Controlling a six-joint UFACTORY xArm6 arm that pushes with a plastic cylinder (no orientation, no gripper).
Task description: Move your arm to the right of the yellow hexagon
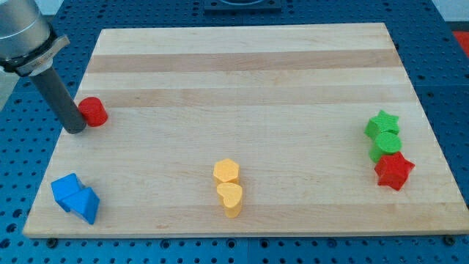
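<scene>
The yellow hexagon (226, 171) lies low in the middle of the wooden board (242, 73), touching a yellow heart (231, 198) just below it. My tip (75, 130) is at the board's left edge, far to the left of and above the yellow hexagon. It stands right against the left side of a red cylinder (93, 111).
Two blue blocks (75, 197) sit together at the bottom left corner. At the view's right, a green star (382, 124), a green round block (385, 147) and a red star (393, 170) stand in a close column. Blue perforated table surrounds the board.
</scene>
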